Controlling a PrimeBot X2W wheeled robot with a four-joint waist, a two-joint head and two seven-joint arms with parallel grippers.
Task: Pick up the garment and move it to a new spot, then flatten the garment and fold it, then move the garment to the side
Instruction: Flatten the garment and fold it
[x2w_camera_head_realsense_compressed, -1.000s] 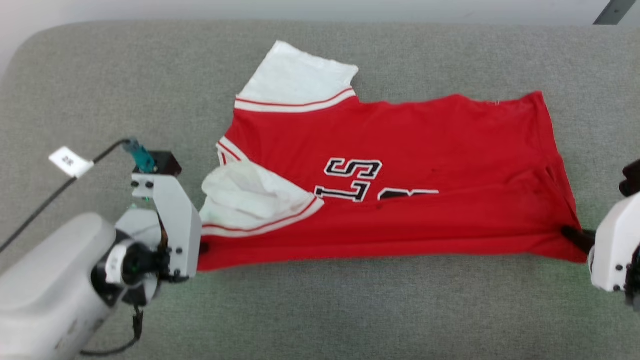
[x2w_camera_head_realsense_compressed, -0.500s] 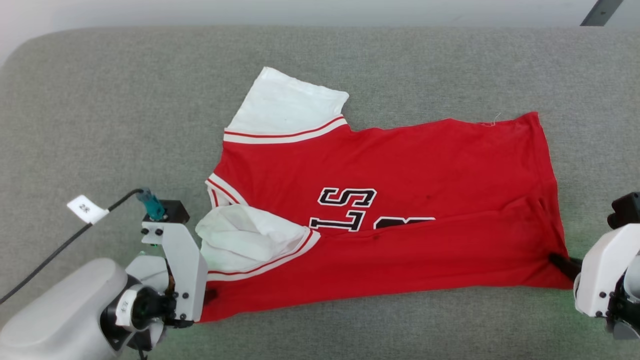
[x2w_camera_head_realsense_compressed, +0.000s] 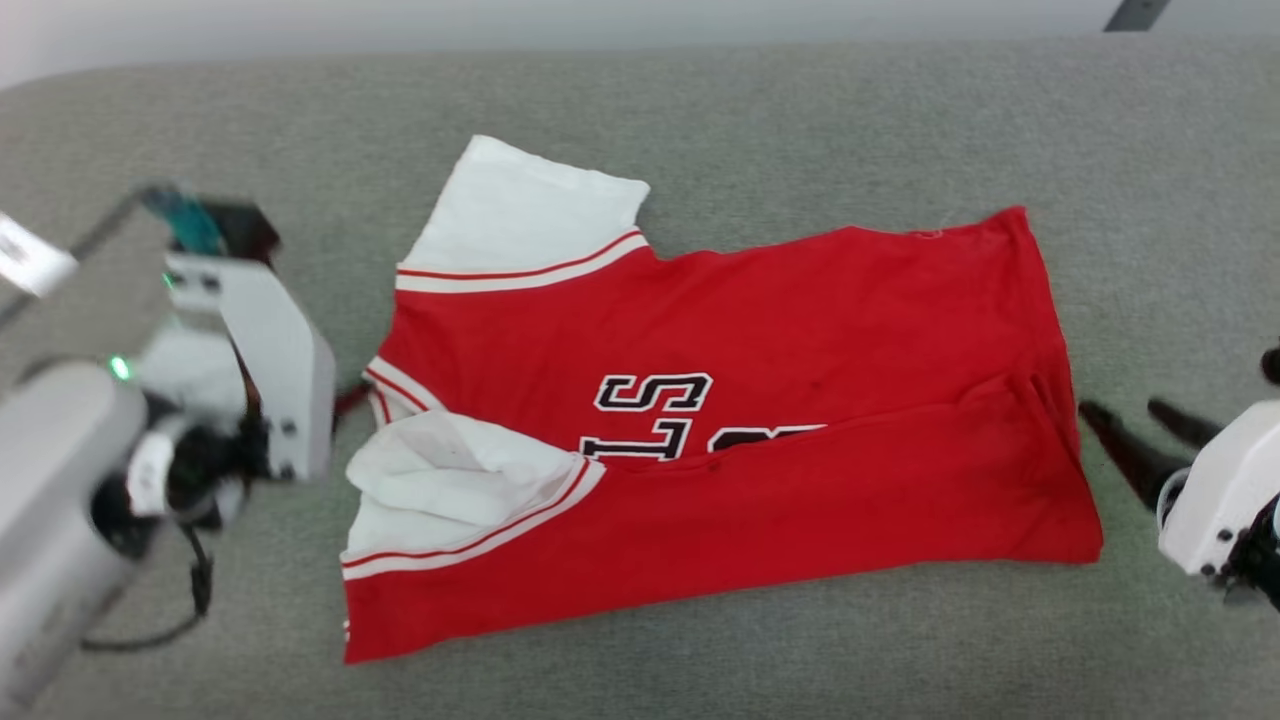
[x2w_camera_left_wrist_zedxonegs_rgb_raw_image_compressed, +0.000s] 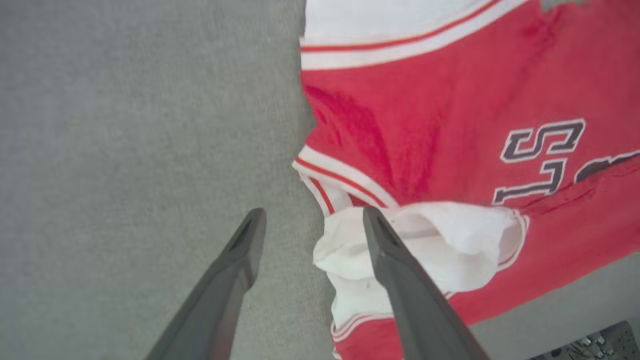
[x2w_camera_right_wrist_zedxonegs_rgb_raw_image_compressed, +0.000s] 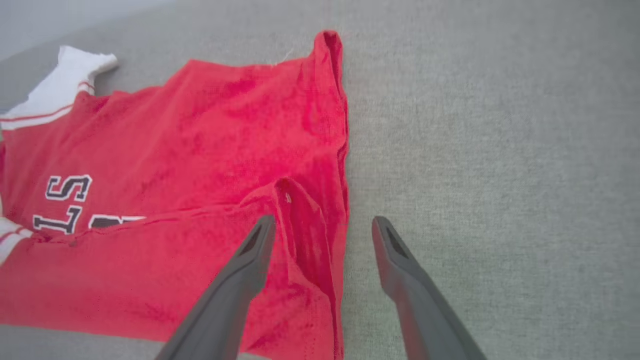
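**Red jersey part-folded on the grey surface, both grippers empty**

The jersey (x2w_camera_head_realsense_compressed: 760, 400) lies lengthwise mid-surface (x2w_camera_head_realsense_compressed: 700, 120), neck end left, hem right, its near long edge lapped over the lettering (x2w_camera_head_realsense_compressed: 660, 410). The left gripper (x2w_camera_left_wrist_zedxonegs_rgb_raw_image_compressed: 310, 217) hangs beside the crumpled near sleeve (x2w_camera_head_realsense_compressed: 450, 475), jaws spread, holding nothing. The right gripper (x2w_camera_head_realsense_compressed: 1120, 408) sits just off the hem, likewise spread and empty. My judgement: flatten that bunched sleeve first, then pinch the far edge at both ends, tuck in the far sleeve (x2w_camera_head_realsense_compressed: 520, 215), and lay it over evenly.
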